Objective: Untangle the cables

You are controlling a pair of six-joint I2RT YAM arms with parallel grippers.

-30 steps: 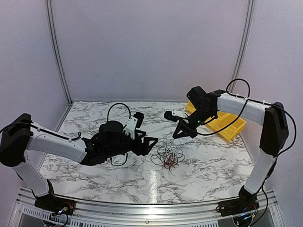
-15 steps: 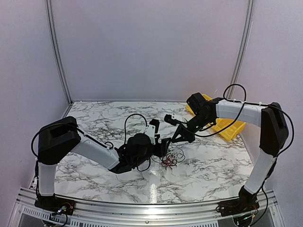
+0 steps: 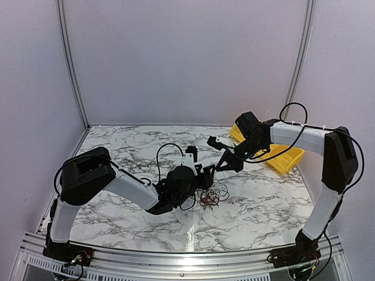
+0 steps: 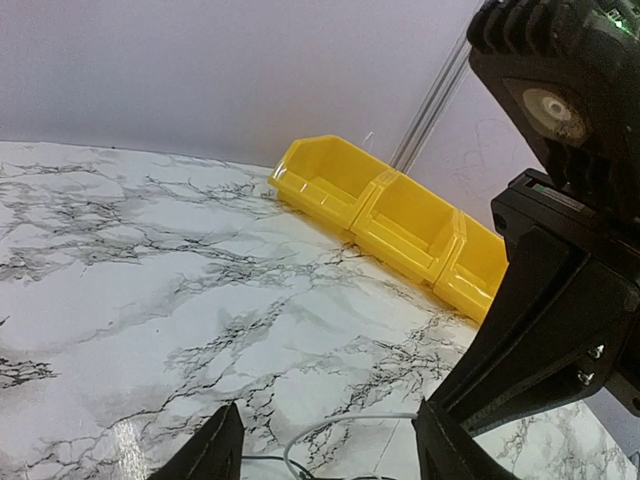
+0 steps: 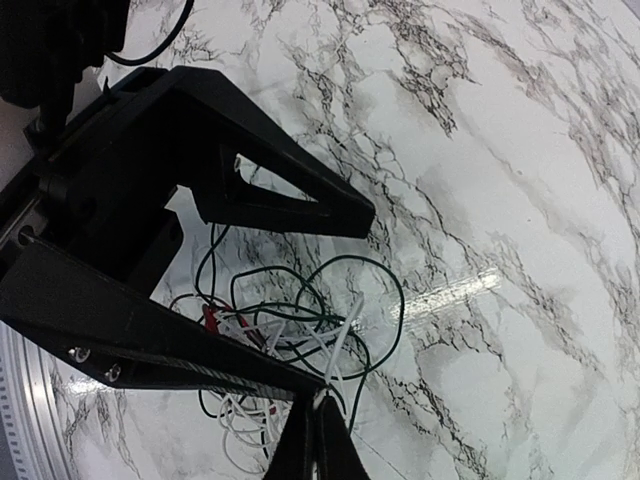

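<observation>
So, nearest first:

- The left gripper (image 4: 332, 448) has its fingers spread apart with nothing clamped. A pale thin strand of the cables (image 5: 300, 310) hangs in the air right between them.
- In the right wrist view, the left gripper's two black fingers straddle the tangle, one on each side. Most of the loops sit in the gap or just past the tips.
- The tangle itself is a roundish clump of dark, red and pale loops. I can't pick out a real long axis, so I'd say the approach angle matters less than which strand ends up between the fingers.
- The right gripper (image 5: 320, 445) is pinched together and hangs just over the clump's edge, across from the left one. Pale strands run up to its tip, but I can't tell if it has actually nipped one.
- Both are close, but the left one has the cables inside its reach. My guess is the next move is closing on a strand and pulling away from the right gripper.
- Farther off, well beyond both grippers, there's a yellow bin (image 4: 400, 215), nowhere near the cables.
</observation>
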